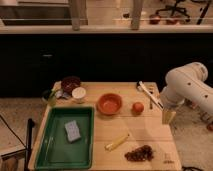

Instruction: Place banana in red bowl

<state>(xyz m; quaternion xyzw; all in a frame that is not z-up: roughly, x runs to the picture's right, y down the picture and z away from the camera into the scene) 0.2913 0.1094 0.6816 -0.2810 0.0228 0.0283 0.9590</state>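
Observation:
The banana point(117, 142) is a slim pale-yellow stick lying on the wooden table point(145, 127) near the front, in front of the red bowl point(109, 104). The red bowl stands empty at the table's middle. My gripper point(167, 116) hangs from the white arm point(187, 87) over the table's right edge, well to the right of the banana and the bowl, holding nothing that I can see.
A round orange fruit point(138, 107) sits right of the red bowl. A green tray point(67, 137) with a grey sponge point(73, 131) fills the left. A dark bowl point(70, 83), a white cup point(79, 94), dark grapes point(139, 154) and utensils point(149, 93) also lie about.

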